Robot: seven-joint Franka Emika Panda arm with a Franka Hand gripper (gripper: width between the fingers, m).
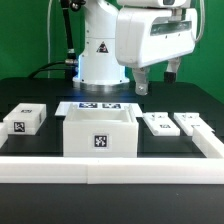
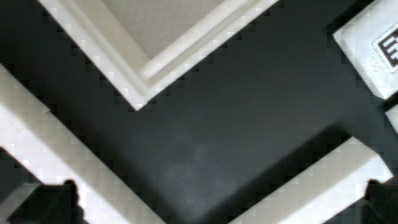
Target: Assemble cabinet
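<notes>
The cabinet box [image 1: 98, 131], a large open white square box with a tag on its front, stands in the middle of the black table. Two small flat tagged panels [image 1: 158, 124] [image 1: 190, 122] lie at its right in the exterior view. My gripper [image 1: 156, 78] hangs open and empty in the air, above and in front of the panels. In the wrist view a corner of the box [image 2: 146, 62] and the edge of a tagged panel [image 2: 375, 45] show above black table. My dark fingertips [image 2: 47, 205] sit at the frame's edge, wide apart, around the gripper's middle [image 2: 217, 203].
A small white tagged block [image 1: 25, 120] lies at the exterior view's left. The marker board [image 1: 100, 106] lies behind the box, before the robot's base [image 1: 100, 50]. A white rail [image 1: 110, 166] runs along the front. Two blurred white bands [image 2: 36, 135] cross the wrist view near the fingers.
</notes>
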